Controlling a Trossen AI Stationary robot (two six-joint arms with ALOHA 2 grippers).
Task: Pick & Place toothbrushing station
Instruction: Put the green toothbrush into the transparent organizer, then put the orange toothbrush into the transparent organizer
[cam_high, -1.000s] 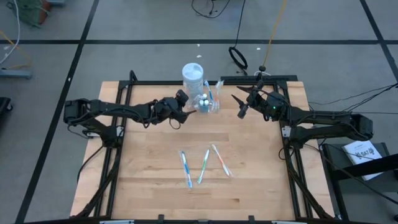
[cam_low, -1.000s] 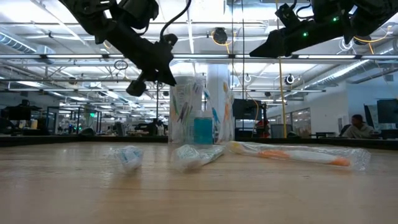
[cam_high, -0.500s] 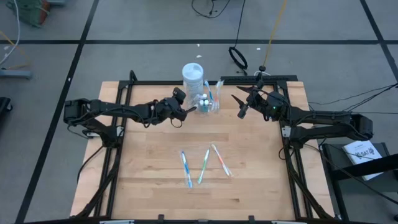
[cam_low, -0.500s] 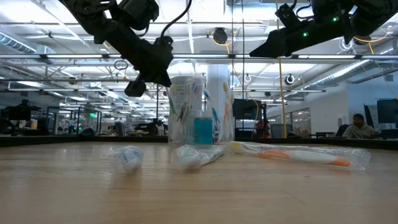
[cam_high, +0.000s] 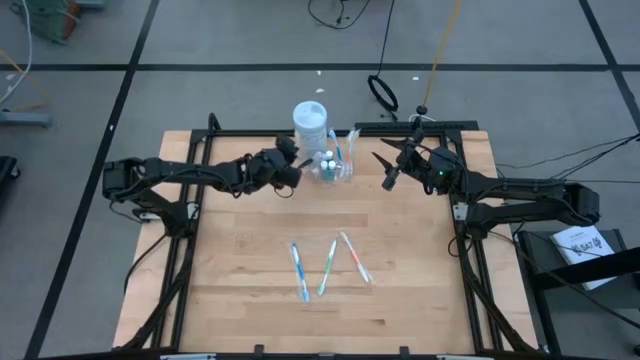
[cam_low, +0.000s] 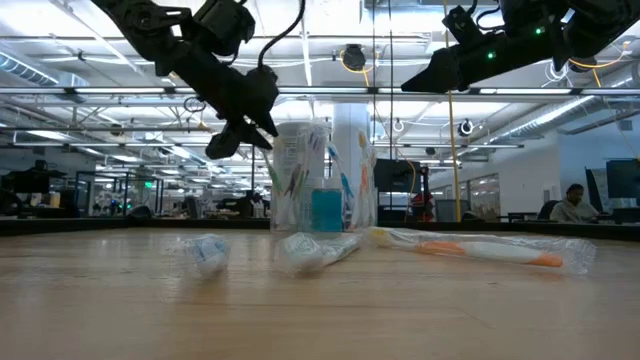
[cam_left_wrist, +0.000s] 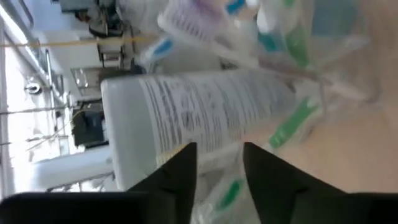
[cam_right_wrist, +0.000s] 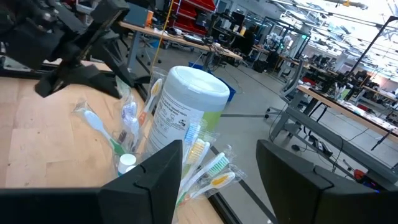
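Note:
A small clear cup (cam_high: 332, 166) with wrapped toothbrushes and teal tubes stands upright near the table's far edge, in front of a taller white-lidded jar (cam_high: 310, 118). My left gripper (cam_high: 296, 172) hovers just left of the cup, above the table (cam_low: 245, 140). Its fingers are open and point at the cup, and I see nothing gripped between them (cam_left_wrist: 217, 152). My right gripper (cam_high: 382, 170) waits open to the right of the cup, raised (cam_right_wrist: 217, 155). Three wrapped toothbrushes (cam_high: 327, 267) lie flat on the wood at mid-table.
The jar (cam_right_wrist: 186, 106) stands close behind the cup. The loose toothbrushes (cam_low: 315, 250) lie toward the near side. Black frame rails (cam_high: 200, 200) run along the table's left and right edges. Bare wood stretches between the cup and the loose toothbrushes.
My left gripper has shifted slightly toward the far edge beside the cup, and its fingers have parted from shut to open. The cup and the loose toothbrushes have stayed where they were.

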